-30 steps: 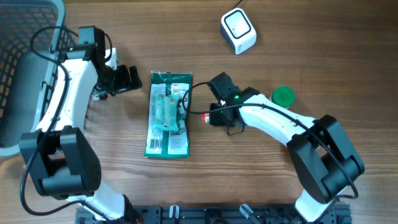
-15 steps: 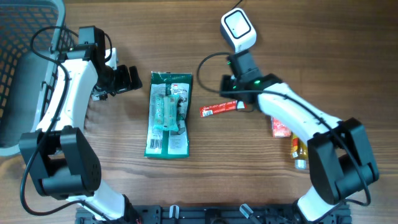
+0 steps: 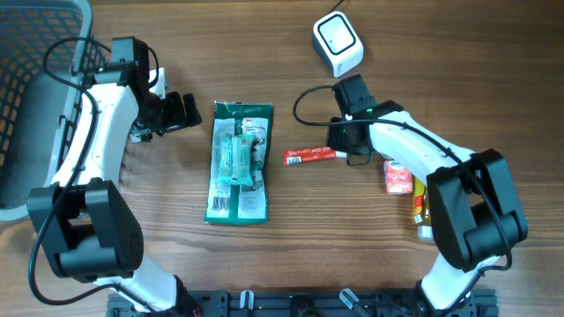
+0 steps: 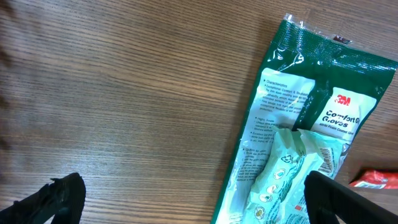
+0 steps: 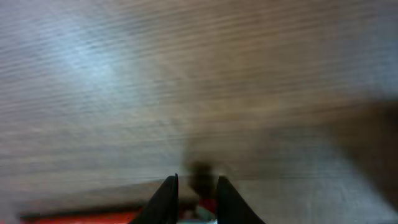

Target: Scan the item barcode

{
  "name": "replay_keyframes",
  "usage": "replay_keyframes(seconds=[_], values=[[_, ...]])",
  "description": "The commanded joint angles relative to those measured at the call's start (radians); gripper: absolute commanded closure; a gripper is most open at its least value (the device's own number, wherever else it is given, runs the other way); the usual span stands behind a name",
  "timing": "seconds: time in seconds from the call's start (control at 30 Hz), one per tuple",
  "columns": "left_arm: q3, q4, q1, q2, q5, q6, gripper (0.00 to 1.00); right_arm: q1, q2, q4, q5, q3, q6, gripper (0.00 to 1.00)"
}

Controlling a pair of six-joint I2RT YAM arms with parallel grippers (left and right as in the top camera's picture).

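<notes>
The right arm [image 3: 414, 150] rises from the near edge of the worktop [image 3: 291, 246], bends at its elbow and reaches back toward the middle, with its wrist turned down just in front of the white scanner [image 3: 337, 42]. Its right pincer [image 3: 340, 154] is nearly closed, the jaws only a narrow slot apart, and it grips nothing, beside the right end of the red stick packet [image 3: 308, 156]. The packet lies flat and stretches out leftward, between the scanner and the green glove package [image 3: 236, 163] and touching neither. Whether it rests on the wood or hangs just above it cannot be told. The right wrist view is badly blurred and shows only two dark fingers [image 5: 168, 194] close together, with something dark and red between them. The left arm [image 3: 97, 114] stands along the left side beside the grey basket [image 3: 26, 62], its forearm angled inward. The left pincer [image 3: 187, 112] is spread to its widest and grips nothing, hovering just left of the glove package. A small red box [image 3: 398, 177] sits under the right forearm.
</notes>
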Motion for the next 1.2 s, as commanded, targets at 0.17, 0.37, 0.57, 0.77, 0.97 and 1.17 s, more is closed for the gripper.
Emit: replay_keyframes(seconds=[0.17, 0.37, 0.57, 0.77, 0.97, 1.17], values=[[-0.003, 0.003, 0.002, -0.011, 0.009, 0.003, 0.0, -0.003, 0.014, -0.202, -0.076, 0.011, -0.007, 0.76], [-0.003, 0.003, 0.002, -0.011, 0.009, 0.003, 0.0, -0.002, 0.014, -0.299, -0.272, 0.011, -0.01, 0.73], [-0.003, 0.003, 0.002, -0.011, 0.009, 0.003, 0.0, 0.006, 0.011, -0.326, -0.295, 0.017, -0.092, 0.77], [-0.003, 0.003, 0.002, -0.011, 0.009, 0.003, 0.0, 0.035, -0.119, -0.394, -0.239, 0.124, -0.15, 0.76], [-0.003, 0.003, 0.002, -0.011, 0.008, 0.003, 0.0, 0.172, -0.162, -0.412, -0.129, 0.084, -0.246, 0.71], [-0.003, 0.003, 0.002, -0.011, 0.008, 0.003, 0.0, 0.267, -0.156, -0.319, -0.013, 0.002, -0.377, 0.69]])
